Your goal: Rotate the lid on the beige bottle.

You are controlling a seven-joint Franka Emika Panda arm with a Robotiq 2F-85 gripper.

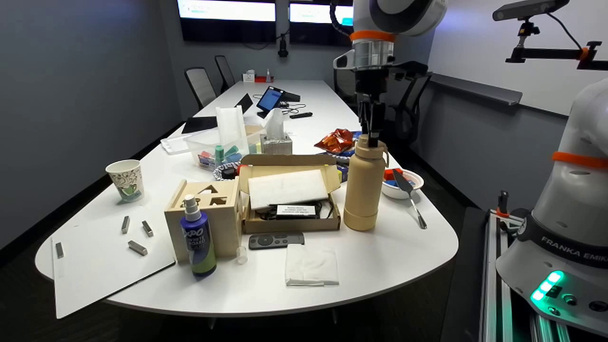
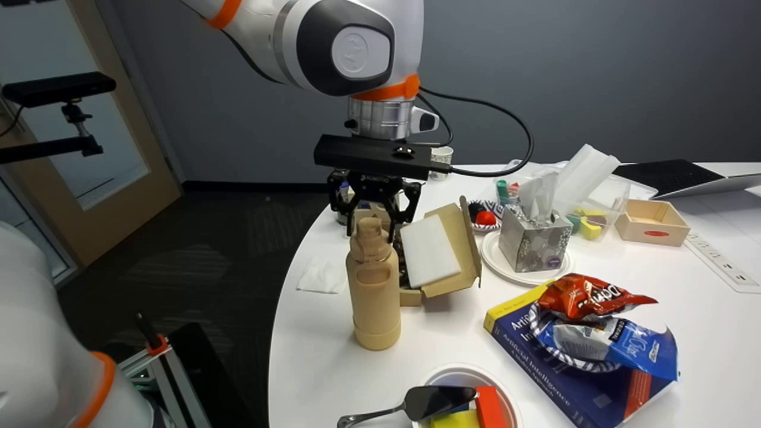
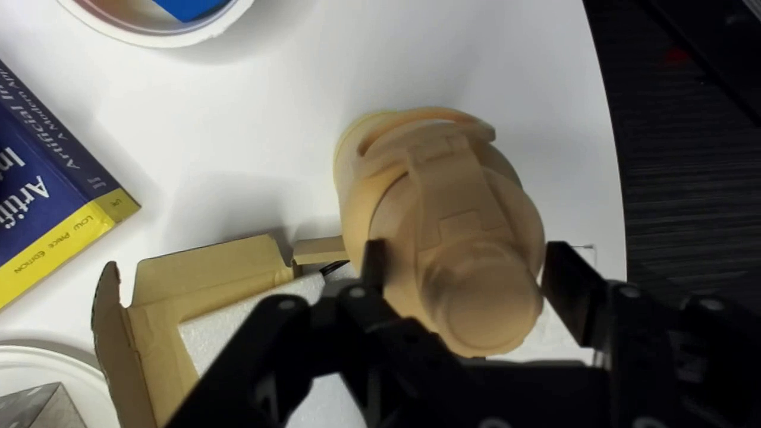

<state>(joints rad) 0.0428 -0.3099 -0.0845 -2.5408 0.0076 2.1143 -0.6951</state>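
The beige bottle (image 1: 364,190) stands upright near the table's edge, and it also shows in an exterior view (image 2: 376,297). Its tan lid (image 2: 370,233) tops the neck and shows from above in the wrist view (image 3: 490,303). My gripper (image 3: 467,264) points down over the bottle with its fingers apart, one on each side of the lid. One finger is very close to the lid's edge; whether it touches cannot be told. A visible gap lies between the lid and the opposite finger. In an exterior view, a fingertip of the gripper (image 1: 372,138) hides part of the lid.
An open cardboard box (image 1: 292,226) with white foam stands beside the bottle. A white bowl (image 1: 403,191) holding blocks and a spatula is on the bottle's opposite side. A blue book (image 2: 553,362) bears snack bags. A remote (image 1: 275,240) and folded napkin (image 1: 311,266) lie near the table's edge.
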